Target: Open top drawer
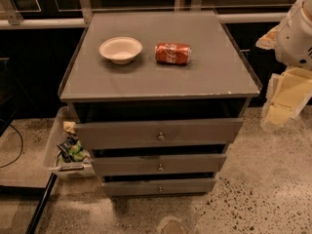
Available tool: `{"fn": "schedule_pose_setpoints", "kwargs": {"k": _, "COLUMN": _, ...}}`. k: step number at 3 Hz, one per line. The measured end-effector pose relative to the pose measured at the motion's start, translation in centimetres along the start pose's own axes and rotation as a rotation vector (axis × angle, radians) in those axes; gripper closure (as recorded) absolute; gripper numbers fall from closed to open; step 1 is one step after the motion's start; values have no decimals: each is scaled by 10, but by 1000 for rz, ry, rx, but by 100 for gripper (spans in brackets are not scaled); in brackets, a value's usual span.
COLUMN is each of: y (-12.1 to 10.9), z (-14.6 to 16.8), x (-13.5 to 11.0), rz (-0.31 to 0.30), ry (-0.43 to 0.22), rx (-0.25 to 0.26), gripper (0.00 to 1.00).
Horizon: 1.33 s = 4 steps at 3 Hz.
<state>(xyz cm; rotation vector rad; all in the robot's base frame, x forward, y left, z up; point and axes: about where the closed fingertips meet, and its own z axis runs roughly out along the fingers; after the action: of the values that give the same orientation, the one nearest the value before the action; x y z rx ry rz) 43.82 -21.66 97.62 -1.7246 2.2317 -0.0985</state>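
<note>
The tool (286, 97) hangs at the right edge of the frame, in mid-air beside the desk (209, 74) and touching nothing. It sits roughly level with the desk's front edge but well off to the right of it. It is fully open; it carries nothing that I can make out.

The top drawer (122, 133) lies to the left of and below the tool, at the centre of the frame just under the desk's top. It is the widest of three grey fronts, with a small round knob (161, 136) in its middle. A dark gap shows above the front panel, and none of the drawer's inside is visible, so I judge it is not yet drawn out to any real extent.

The step in hand looks like the approach, since the handle has not been reached. The next move calls for bringing the tool left and down to the front of the desk. It then needs to line up squarely on the knob, close around it and pull straight out toward the bottom of the frame. The knob is small, so a slight miss could slip off it.

Below it sit the middle drawer (195, 164) and the bottom drawer (131, 186). On the desk's top, well clear of the route, rest a white bowl (121, 49) and a red can (173, 53) lying on its side.
</note>
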Motion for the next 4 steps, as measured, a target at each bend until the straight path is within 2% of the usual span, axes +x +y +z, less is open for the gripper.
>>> {"fn": "schedule_pose_setpoints", "kwargs": {"k": 1, "y": 0, "z": 0, "x": 0, "rz": 0, "ry": 0, "rx": 0, "gripper": 0}}
{"fn": "schedule_pose_setpoints", "kwargs": {"k": 2, "y": 9, "z": 21, "x": 0, "rz": 2, "ry": -5, "rx": -21, "gripper": 0}}
{"fn": "schedule_pose_setpoints", "kwargs": {"k": 3, "y": 29, "z": 55, "x": -2, "rz": -37, "ry": -29, "rx": -40, "gripper": 0}}
{"fn": "schedule_pose_setpoints", "kwargs": {"k": 4, "y": 47, "z": 99, "x": 3, "rz": -103, "ry": -47, "rx": -43, "gripper": 0}}
